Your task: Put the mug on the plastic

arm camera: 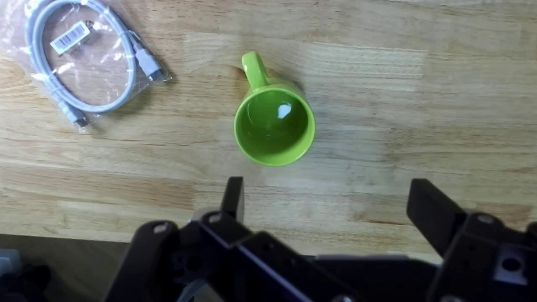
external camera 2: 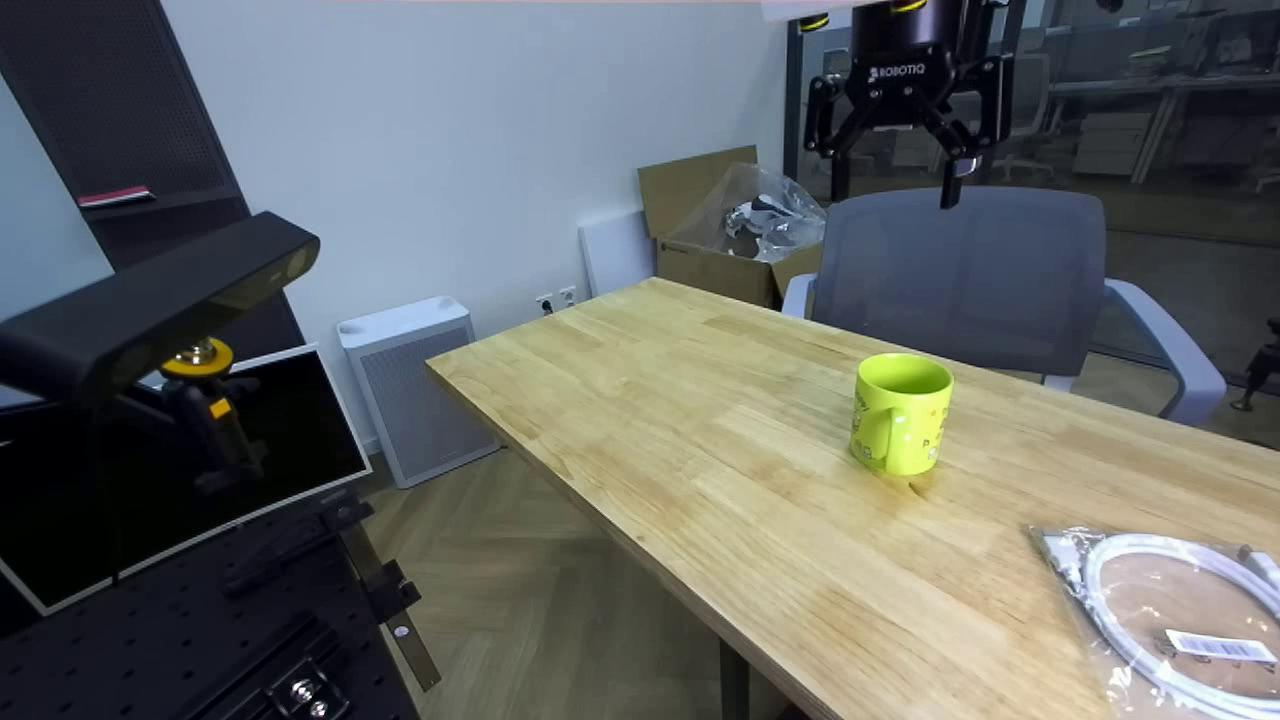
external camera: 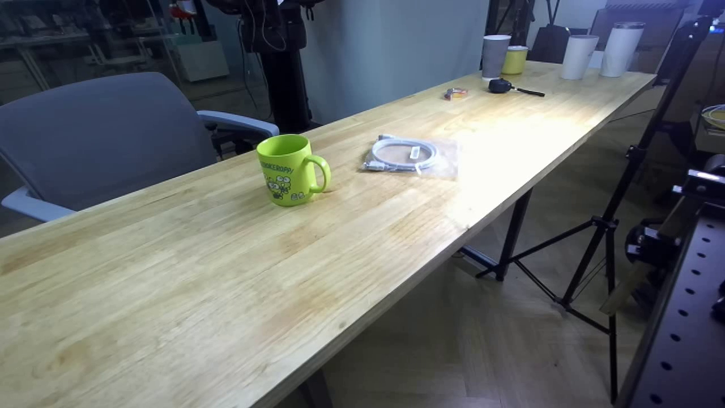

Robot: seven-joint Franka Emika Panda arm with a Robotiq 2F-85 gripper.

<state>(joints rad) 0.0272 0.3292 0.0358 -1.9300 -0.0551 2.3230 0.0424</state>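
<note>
The lime-green mug [external camera: 287,175] stands upright on the wooden table in both exterior views [external camera 2: 900,420]. In the wrist view I look down into the mug [arm camera: 275,126], its handle toward the top. The clear plastic packet [external camera: 447,158] with a pale coiled cable lies flat beside the mug, apart from it. It is partly cut off in an exterior view [external camera 2: 1170,600] and at the upper left of the wrist view [arm camera: 96,63]. My gripper [external camera 2: 896,188] is open and empty, high above the table. In the wrist view the fingers [arm camera: 326,184] are wide apart, nearer the bottom of the picture than the mug.
A grey office chair [external camera: 107,124] stands against the table's long edge. Farther along the table are a small orange packet [external camera: 456,94], a black strapped object [external camera: 500,86], a yellow-green cup [external camera: 515,61] and several tall cups. A tripod [external camera: 609,221] stands beside the table.
</note>
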